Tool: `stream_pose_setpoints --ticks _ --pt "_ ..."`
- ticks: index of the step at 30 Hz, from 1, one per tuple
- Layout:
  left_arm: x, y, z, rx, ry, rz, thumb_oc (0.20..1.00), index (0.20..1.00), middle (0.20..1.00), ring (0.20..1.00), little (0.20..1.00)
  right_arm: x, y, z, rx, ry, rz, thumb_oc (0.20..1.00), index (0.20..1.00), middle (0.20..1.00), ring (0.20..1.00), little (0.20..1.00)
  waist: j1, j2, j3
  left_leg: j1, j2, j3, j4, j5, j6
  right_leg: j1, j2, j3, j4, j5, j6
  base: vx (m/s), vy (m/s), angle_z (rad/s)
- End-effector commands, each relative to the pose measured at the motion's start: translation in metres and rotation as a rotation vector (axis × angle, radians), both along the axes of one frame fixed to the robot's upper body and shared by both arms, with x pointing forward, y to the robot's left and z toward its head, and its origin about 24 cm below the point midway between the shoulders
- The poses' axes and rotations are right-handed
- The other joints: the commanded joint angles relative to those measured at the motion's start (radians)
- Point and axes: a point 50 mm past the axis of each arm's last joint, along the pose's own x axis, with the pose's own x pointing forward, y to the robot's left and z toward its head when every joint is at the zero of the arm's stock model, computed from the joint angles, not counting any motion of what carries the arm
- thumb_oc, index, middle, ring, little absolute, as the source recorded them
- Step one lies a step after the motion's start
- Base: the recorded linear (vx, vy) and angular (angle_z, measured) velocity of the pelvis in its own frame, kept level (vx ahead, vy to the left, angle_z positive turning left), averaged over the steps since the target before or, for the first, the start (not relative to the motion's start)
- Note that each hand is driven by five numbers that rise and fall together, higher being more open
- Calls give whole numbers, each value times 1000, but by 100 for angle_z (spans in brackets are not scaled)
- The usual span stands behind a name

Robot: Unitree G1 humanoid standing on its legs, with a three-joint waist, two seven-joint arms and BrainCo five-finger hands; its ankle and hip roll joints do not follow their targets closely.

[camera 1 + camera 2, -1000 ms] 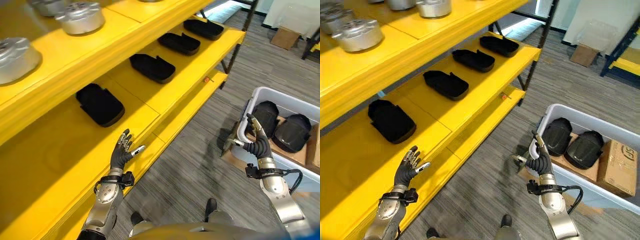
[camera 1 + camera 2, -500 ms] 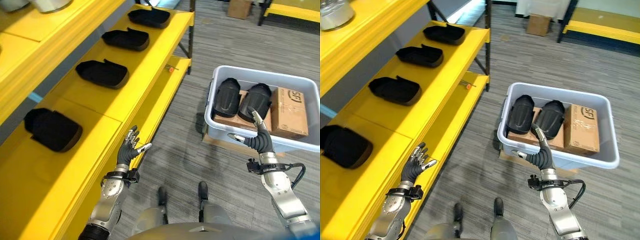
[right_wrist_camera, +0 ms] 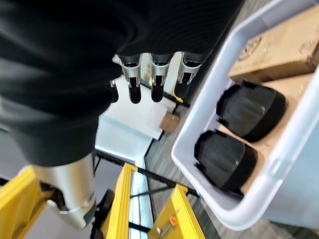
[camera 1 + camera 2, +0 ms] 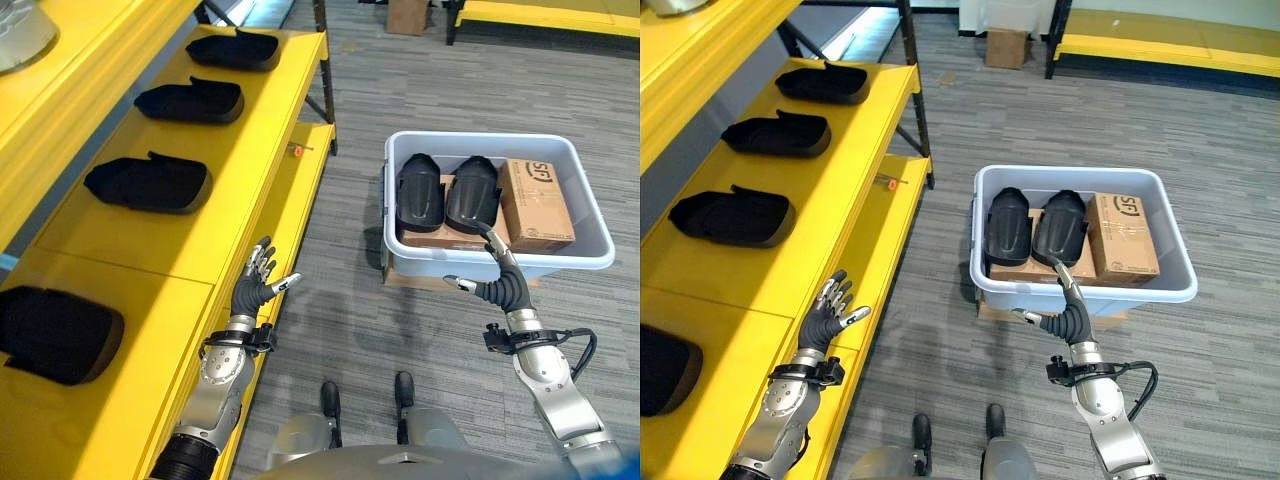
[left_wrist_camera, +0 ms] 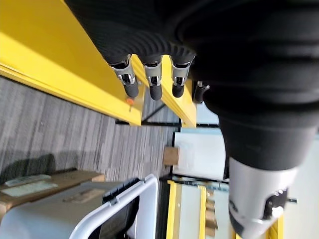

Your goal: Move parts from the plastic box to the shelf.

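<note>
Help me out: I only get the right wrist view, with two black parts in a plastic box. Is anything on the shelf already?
Observer: Yes. The left eye view shows four black parts lying in a row on the yellow shelf.
Operator: What is the other hand doing?
Observer: The left robot hand is open over the shelf's front edge, holding nothing.
Operator: And the one I look along?
Observer: The right robot hand is open at the near wall of the plastic box, holding nothing.
</note>
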Motion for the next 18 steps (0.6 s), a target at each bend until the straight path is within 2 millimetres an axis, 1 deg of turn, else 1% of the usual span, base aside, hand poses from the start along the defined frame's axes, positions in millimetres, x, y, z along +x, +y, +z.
stream_pose_setpoints --ticks 1,2,3,4,5,6,7,8,9,10,11,12,13,14,15,16,17,18 --pt "-1 10 14 35 -71 11 1000 1000 1000 1000 1000 6 14 19 23 -102 69 1000 1000 1000 1000 1000 -9 -46 -46 -107 -51 -60 82 -3 29 10 44 -31 228 -74 61 56 87 -21" --pt "0 11 16 47 -75 16 1000 1000 1000 1000 1000 7 17 21 18 -109 80 1000 1000 1000 1000 1000 -15 -49 -33 -100 -50 -55 89 -11 38 -43 41 -34 321 -34 95 43 93 -22" --pt "1 13 17 58 -78 18 1000 1000 1000 1000 1000 7 18 22 16 -113 90 1000 1000 1000 1000 1000 -20 -44 -24 -86 -46 -49 92 -20 46 -74 29 -50 394 5 123 11 54 -22" --pt "1 13 17 58 -79 19 1000 1000 1000 1000 1000 8 18 23 15 -113 90 1000 1000 1000 1000 1000 -19 -45 -23 -87 -48 -48 93 -21 47 -78 27 -49 403 2 125 84 95 -34" --pt "2 11 18 65 -82 7 1000 1000 1000 1000 1000 7 20 22 7 -112 97 1000 1000 1000 1000 1000 -32 -24 -7 -57 -38 -53 91 -27 56 -131 12 -61 511 35 132 108 89 -39" --pt "2 10 18 66 -79 1 1000 1000 1000 1000 1000 6 21 23 5 -115 100 1000 1000 1000 1000 1000 -36 -18 -4 -40 -37 -54 86 -31 57 -152 -6 -74 527 37 120 167 88 -38" --pt "2 10 18 66 -79 -2 1000 1000 1000 1000 1000 5 21 22 15 -109 93 1000 1000 1000 1000 1000 -37 -13 -4 -25 -36 -49 75 -32 54 -167 -51 -94 498 43 112 152 15 -21" --pt "1 11 18 65 -77 -1 1000 1000 1000 1000 1000 4 22 21 24 -107 88 1000 1000 1000 1000 1000 -40 -4 -7 -10 -27 -47 56 -35 46 -168 -103 -120 429 34 101 151 -51 -7" --pt "-1 12 18 60 -77 -1 1000 1000 1000 1000 1000 4 22 21 30 -108 84 1000 1000 1000 1000 1000 -38 1 -10 -3 -19 -45 44 -37 35 -164 -155 -136 364 37 95 168 -138 -4" --pt "-1 12 18 51 -77 2 1000 1000 1000 1000 1000 4 22 19 32 -104 78 1000 1000 1000 1000 1000 -33 -4 -15 6 -14 -38 33 -44 18 -173 -230 -160 248 73 104 280 -237 -9" --pt "-4 15 14 50 -63 17 1000 1000 1000 1000 1000 4 21 16 22 -91 71 1000 1000 1000 1000 1000 -44 -10 -19 39 -8 -44 9 -55 -3 -159 -283 -170 76 179 140 312 -251 -16" --pt "-5 17 13 56 -56 21 1000 1000 1000 1000 1000 4 22 17 12 -90 74 1000 1000 1000 1000 1000 -45 -15 -17 61 -1 -37 -4 -59 -13 -165 -303 -184 11 233 163 318 -227 -26" --pt "-6 17 12 66 -52 19 1000 1000 1000 1000 1000 5 23 18 5 -96 73 1000 1000 1000 1000 1000 -40 -21 -18 83 7 -24 -20 -65 -22 -166 -323 -220 -52 274 186 154 -112 -28" --pt "-6 17 12 66 -52 19 1000 1000 1000 1000 1000 5 23 18 5 -96 72 1000 1000 1000 1000 1000 -40 -20 -17 85 8 -24 -21 -65 -22 -163 -322 -221 -55 275 186 228 -215 -26" --pt "-7 15 10 74 -40 8 1000 1000 1000 1000 1000 4 21 18 3 -89 69 1000 1000 1000 1000 1000 -42 -35 -21 112 18 -12 -27 -79 -39 -163 -337 -246 -71 320 206 235 -241 -12" --pt "-8 15 7 79 -28 7 1000 1000 1000 1000 1000 2 19 19 0 -96 61 1000 1000 1000 1000 1000 -34 -53 -30 120 12 -8 -26 -90 -48 -129 -339 -282 -89 326 209 331 -333 5" --pt "-7 13 6 80 -26 -4 1000 1000 1000 1000 1000 2 18 20 -3 -97 59 1000 1000 1000 1000 1000 -33 -72 -40 128 10 -10 -23 -102 -55 -110 -338 -291 -98 356 210 267 -251 15" --pt "-6 12 5 80 -23 -4 1000 1000 1000 1000 1000 1 16 20 -7 -96 55 1000 1000 1000 1000 1000 -35 -77 -49 135 19 -14 -24 -107 -66 -92 -333 -306 -107 348 210 300 -263 28"
